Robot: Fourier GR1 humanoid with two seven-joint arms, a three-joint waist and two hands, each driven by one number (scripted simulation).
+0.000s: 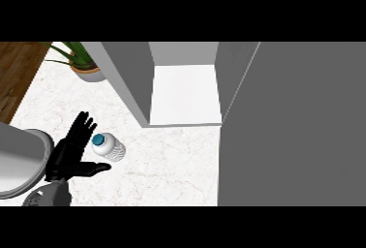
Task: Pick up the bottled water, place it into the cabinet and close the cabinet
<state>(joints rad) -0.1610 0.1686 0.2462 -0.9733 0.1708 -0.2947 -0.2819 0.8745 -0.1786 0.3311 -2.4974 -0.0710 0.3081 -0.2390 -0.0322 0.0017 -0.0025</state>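
The bottled water (109,147) stands upright on the marble counter, a white bottle with a blue cap, seen from above. My left hand (70,154) is open just to its left. The straight fingers point away from me alongside the bottle and the thumb reaches out under its near side. I cannot tell whether the hand touches the bottle. The cabinet (129,82) stands behind and to the right, with its white shelf (186,94) exposed. Its open grey door (300,126) fills the right of the view. My right hand does not show.
A potted plant (85,68) stands at the back left beside the cabinet's wall. A large round grey vessel (18,160) sits at the left edge, close to my left forearm. A wooden surface (18,72) lies beyond the counter's left edge.
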